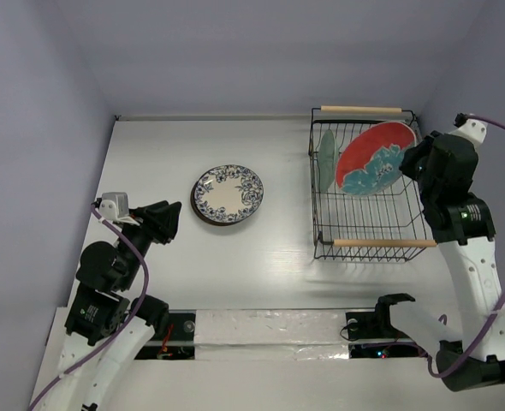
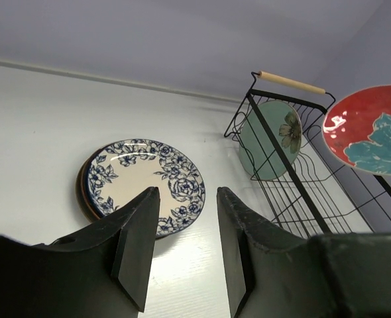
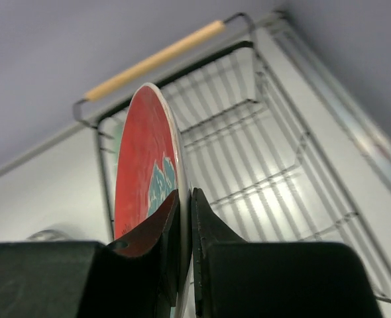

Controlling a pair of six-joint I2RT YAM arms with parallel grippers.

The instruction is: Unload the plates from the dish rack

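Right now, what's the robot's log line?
right tool: shut on red plate above dish rack | left tool: open | green plate: in dish rack | floral plate: atop stack

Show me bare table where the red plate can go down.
Free: the strip between the floral plate and the dish rack; the stretch from that plate to the back wall; the band in front of it. Crowded: the rack, and left of the plate by the left gripper.

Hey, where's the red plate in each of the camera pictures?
Top view: red plate upper right, tilted over the rack.
Left wrist: right edge, up beside the rack.
Right wrist: centre-left, edge-on, in the right gripper jaws.
Shared landmark: the black wire rack.
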